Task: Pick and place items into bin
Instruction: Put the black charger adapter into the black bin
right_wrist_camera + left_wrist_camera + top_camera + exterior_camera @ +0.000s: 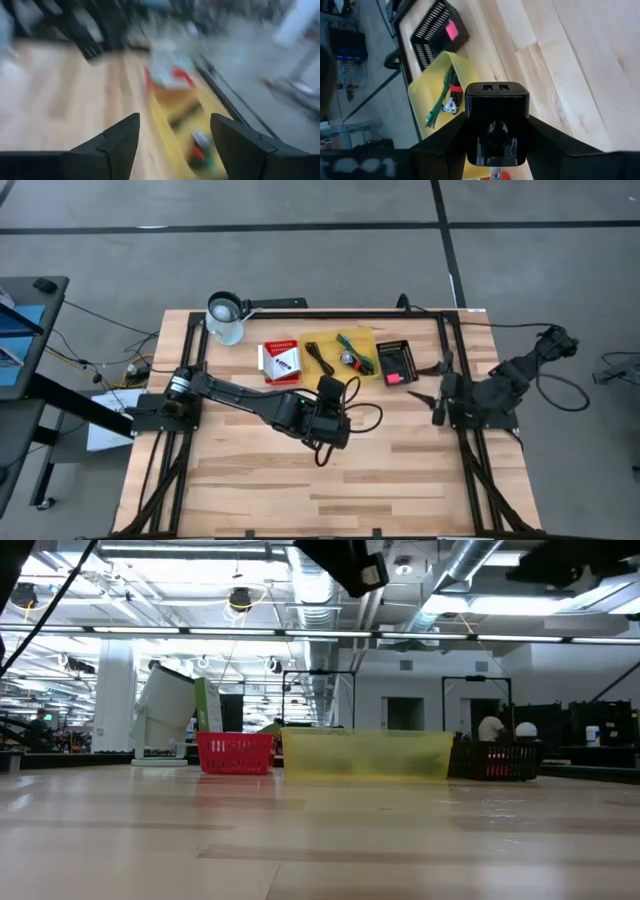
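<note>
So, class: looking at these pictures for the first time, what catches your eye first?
The left gripper hangs above the table's middle, shut on a black charger block. Behind it three bins line the far edge: red basket, yellow tray with cords, black basket. The right gripper is moving, open, at the right.

A robotics lab or test hall inside a big industrial building. Over the wooden desk, the low view shows an open ceiling with bare silver ducts, pipes and strip lights, and white columns standing on the open floor behind the desk. More workstations and black frames fill the room beyond the desk's far edge. Seen from above, the desk stands on grey concrete floor, with loose cables trailing beside it
</note>
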Available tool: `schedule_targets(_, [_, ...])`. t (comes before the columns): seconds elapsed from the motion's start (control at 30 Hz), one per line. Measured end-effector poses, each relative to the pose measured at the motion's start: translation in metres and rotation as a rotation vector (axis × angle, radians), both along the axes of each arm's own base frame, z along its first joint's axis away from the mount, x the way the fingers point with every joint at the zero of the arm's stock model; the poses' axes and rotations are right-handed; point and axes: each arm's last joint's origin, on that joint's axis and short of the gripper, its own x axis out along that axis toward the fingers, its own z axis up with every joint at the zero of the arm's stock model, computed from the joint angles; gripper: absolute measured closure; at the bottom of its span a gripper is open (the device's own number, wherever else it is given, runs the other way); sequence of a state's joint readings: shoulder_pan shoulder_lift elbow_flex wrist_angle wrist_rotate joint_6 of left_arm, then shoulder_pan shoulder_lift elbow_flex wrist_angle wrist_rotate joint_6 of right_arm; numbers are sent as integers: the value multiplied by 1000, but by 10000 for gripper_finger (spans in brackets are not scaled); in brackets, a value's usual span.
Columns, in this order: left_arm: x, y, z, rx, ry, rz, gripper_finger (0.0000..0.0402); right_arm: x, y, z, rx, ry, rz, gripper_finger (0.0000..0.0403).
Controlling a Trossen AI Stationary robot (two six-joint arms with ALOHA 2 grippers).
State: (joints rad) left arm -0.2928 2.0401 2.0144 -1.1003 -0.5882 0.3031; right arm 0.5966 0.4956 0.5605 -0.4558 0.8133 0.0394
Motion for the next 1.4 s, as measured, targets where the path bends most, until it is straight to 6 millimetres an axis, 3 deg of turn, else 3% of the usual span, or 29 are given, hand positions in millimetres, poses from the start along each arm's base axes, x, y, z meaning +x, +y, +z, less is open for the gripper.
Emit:
schedule_targets(0.13, [0,0,2,-2,-9,1,249,6,4,-18,-60,-136,49,164])
schedule_targets(0.33, [0,0,3,-5,-14,9,249,29,12,-42,-176,-118,-11,163])
schedule_targets(0.8, [0,1,3,17,-37,49,249,87,45,-52,-323,-80,83,163])
schedule_targets(1.4, [0,1,3,15,-39,52,249,137,72,-52,-502,15,54,162])
